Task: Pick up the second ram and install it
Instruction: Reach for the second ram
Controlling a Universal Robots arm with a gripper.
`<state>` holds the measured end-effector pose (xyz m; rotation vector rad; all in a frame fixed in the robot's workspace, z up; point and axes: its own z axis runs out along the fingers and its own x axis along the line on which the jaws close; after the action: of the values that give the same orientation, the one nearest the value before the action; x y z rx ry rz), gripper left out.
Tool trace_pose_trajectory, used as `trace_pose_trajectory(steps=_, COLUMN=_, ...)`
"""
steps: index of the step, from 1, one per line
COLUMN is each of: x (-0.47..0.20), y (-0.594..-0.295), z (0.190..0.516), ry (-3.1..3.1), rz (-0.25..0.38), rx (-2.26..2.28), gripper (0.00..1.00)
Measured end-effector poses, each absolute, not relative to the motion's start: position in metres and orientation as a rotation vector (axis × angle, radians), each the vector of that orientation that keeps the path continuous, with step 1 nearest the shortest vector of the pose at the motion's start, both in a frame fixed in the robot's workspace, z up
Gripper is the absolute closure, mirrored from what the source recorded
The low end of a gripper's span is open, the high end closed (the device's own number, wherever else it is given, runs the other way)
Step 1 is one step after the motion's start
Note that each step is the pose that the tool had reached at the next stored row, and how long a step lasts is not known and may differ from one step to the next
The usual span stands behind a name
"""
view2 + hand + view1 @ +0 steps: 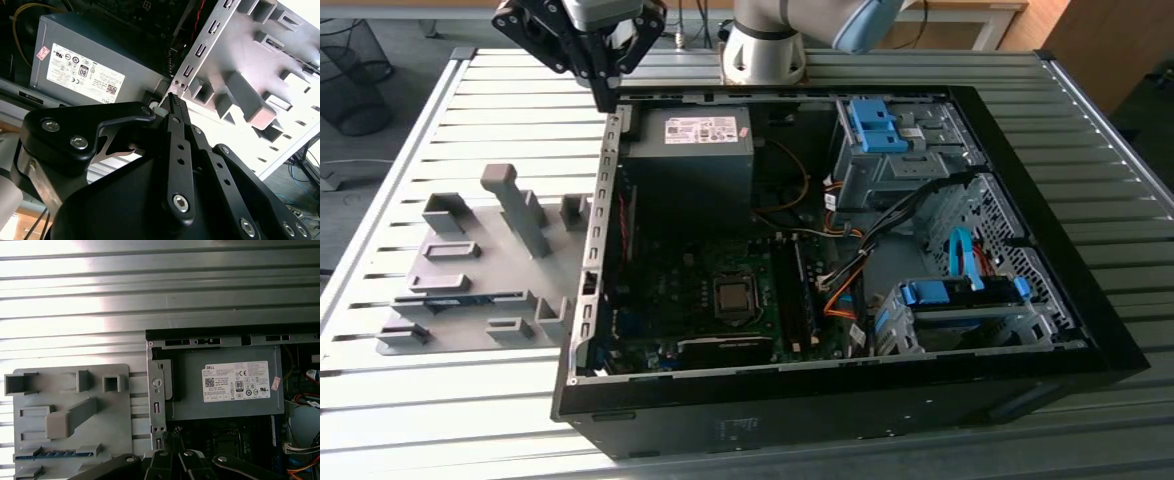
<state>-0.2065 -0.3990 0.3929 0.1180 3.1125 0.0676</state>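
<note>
Hand: the hand [604, 98] has its two black fingers pressed together to a point, with nothing between them; the second wrist view shows the toothed tips [173, 100] meeting.
Hand's place: it hangs over the far corner of the computer case [1067, 250] on the exterior view's left, just above the perforated metal edge strip [600, 230] and beside the power supply [687, 150].
Arm: its pale base [767, 50] stands on the bench [454, 400] just behind the case's far wall.
Power supply: a grey box with a white label, in the far part of the open case, with the motherboard [720, 290] nearer.
Fixture: a grey plastic plate with raised blocks [520, 210] lies on the slatted bench just beside the case, on the exterior view's left.
Second ram: the second ram [454, 297] stands on its edge in a slot in the near part of the fixture; its blue edge shows in the first wrist view [55, 454]. It is well apart from the hand and untouched.
Drive bays: blue plastic brackets [874, 125] sit on the exterior view's right of the case.
</note>
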Motion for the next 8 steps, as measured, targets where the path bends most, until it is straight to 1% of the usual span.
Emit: trace_pose_trajectory(steps=8, x=-0.2121, y=-0.3989, z=0.3929, ry=3.112, rz=0.068, rx=0.118, gripper=0.9)
